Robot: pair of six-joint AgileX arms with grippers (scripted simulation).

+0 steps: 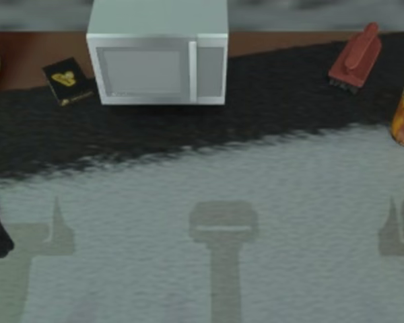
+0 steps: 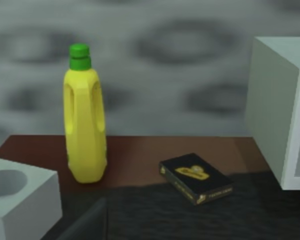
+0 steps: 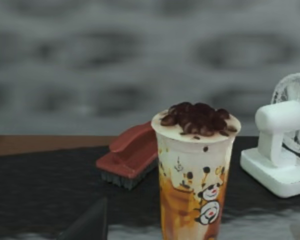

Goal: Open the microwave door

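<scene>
Black surface (image 1: 269, 222) carries the microwave (image 1: 158, 50) at its far edge, left of centre, the microwave door (image 1: 143, 71) flat against the front. Only the left wrist view shows the whole yellow bottle (image 2: 85, 127) beside the black box (image 2: 196, 178); only the right wrist view shows a white fan (image 3: 285, 145) past the drink cup (image 3: 195, 175) and red brush (image 3: 130, 155). Neither end effector is clearly visible, so I cannot tell either one's state.

You're looking at a rendered tabletop mock-up with a household flavour — a microwave (image 1: 158, 52), yellow bottle (image 2: 85, 117), scrubbing brush (image 1: 355, 58), drink cup (image 3: 196, 170) and small white fan (image 3: 285, 135) on a table (image 1: 256, 222) — against a blurred grey backdrop.
</scene>
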